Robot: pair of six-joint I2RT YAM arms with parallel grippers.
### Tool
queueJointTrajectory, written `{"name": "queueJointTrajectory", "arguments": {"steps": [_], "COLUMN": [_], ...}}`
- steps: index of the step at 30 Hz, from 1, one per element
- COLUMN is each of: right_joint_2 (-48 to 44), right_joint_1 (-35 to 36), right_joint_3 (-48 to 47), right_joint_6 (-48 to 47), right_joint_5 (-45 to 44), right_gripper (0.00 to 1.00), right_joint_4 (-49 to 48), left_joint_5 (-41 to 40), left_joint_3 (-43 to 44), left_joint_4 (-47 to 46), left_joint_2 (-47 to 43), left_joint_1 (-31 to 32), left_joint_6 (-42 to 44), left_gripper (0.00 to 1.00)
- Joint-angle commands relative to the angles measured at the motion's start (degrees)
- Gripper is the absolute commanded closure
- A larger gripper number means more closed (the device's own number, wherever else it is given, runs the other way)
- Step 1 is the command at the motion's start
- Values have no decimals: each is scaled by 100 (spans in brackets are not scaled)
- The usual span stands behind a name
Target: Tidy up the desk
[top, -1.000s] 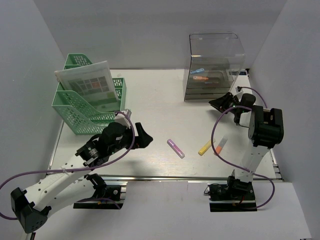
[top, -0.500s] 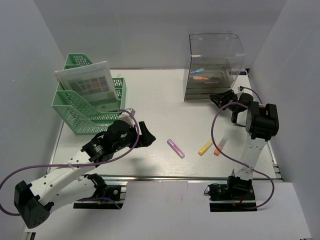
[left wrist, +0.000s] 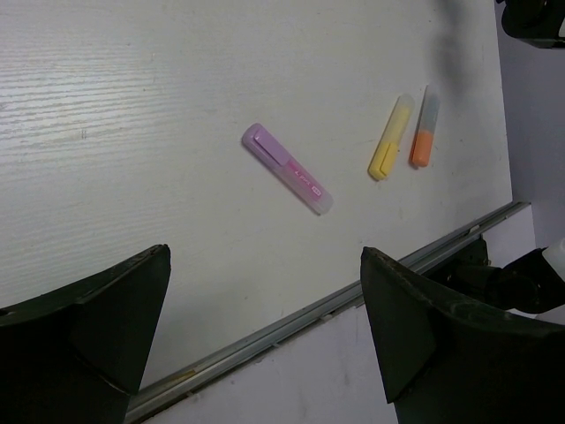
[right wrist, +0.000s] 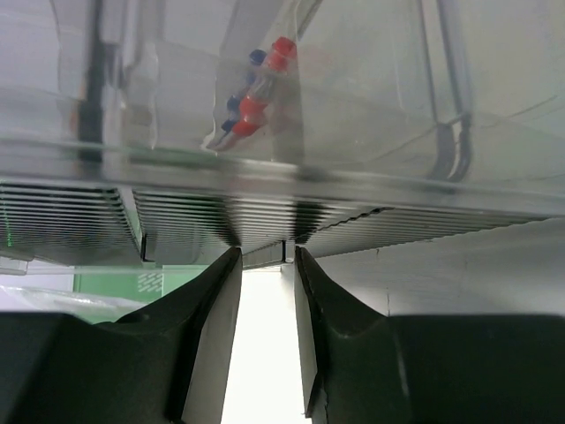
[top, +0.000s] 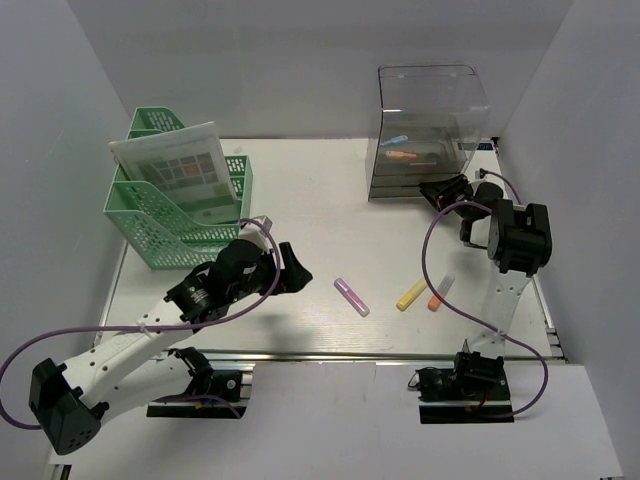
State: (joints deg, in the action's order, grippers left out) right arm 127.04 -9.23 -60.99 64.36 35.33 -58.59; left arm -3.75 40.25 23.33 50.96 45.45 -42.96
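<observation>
**Left pincer wide open over the markers, right pincer nosed up to the clear box**

I see the desk (top: 330, 205) as a white top filling the floor between the grey walls, with its metal rail (top: 400, 356) along the near edge in front of both arm bases.

The left gripper (top: 291, 272) hangs over the near left-centre of the desk. Its jaws are spread as wide as they go and hold nothing. Just to its right lies a purple marker (left wrist: 287, 168), flat on the desk and angled. Further right, a yellow marker (top: 410, 295) and an orange marker (top: 437, 294) lie close beside each other.

The right gripper (right wrist: 265, 256) is at the lower front edge of the clear plastic box (top: 430, 110) in the far right corner. Its jaws are drawn in to a narrow slot. I cannot tell whether they pinch any part of the box. Red and blue pens (right wrist: 252, 102) lie inside the box.

A green mesh file rack (top: 170, 225) stands at the far left with a sheet of paper (top: 180, 165) leaning in it.
</observation>
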Motion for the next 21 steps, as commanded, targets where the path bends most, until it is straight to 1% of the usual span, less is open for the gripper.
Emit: {"name": "queueJointTrajectory", "arguments": {"steps": [1,6,8,9,10,12,13,16,18,21], "right_joint_2": [92,172,189,207,250,286,295,234,172,75], "right_joint_1": [45,62,80,71,71,80,71,62,53,10], "right_joint_3": [-159,-229,-211,-220,-211,-176,-168,-45,113,394], "right_joint_6": [164,244,226,235,270,332,349,306,288,279], "right_joint_5": [-246,-334,-448,-457,-457,-448,-413,-369,-352,-281], "right_gripper": [64,67,70,72,77,81,86,93,96,97], "right_joint_4": [-521,-540,-645,-680,-759,-917,-987,-1066,-1093,-1243], "left_joint_5": [6,32,32,32,41,32,32,32,50,58], "left_joint_3": [229,238,273,290,308,334,343,335,343,308], "left_joint_4": [-31,-66,-57,-48,-39,-22,-4,-13,-13,-39], "left_joint_2": [-51,-34,-7,10,19,19,19,2,-7,-24], "left_joint_1": [-28,-28,-28,-28,-28,-28,-28,-28,-28,-28], "left_joint_6": [-11,-11,-11,-11,-11,-2,7,-2,-2,-2], "left_gripper": [2,2,2,2,2,2,2,3,2,2]}}
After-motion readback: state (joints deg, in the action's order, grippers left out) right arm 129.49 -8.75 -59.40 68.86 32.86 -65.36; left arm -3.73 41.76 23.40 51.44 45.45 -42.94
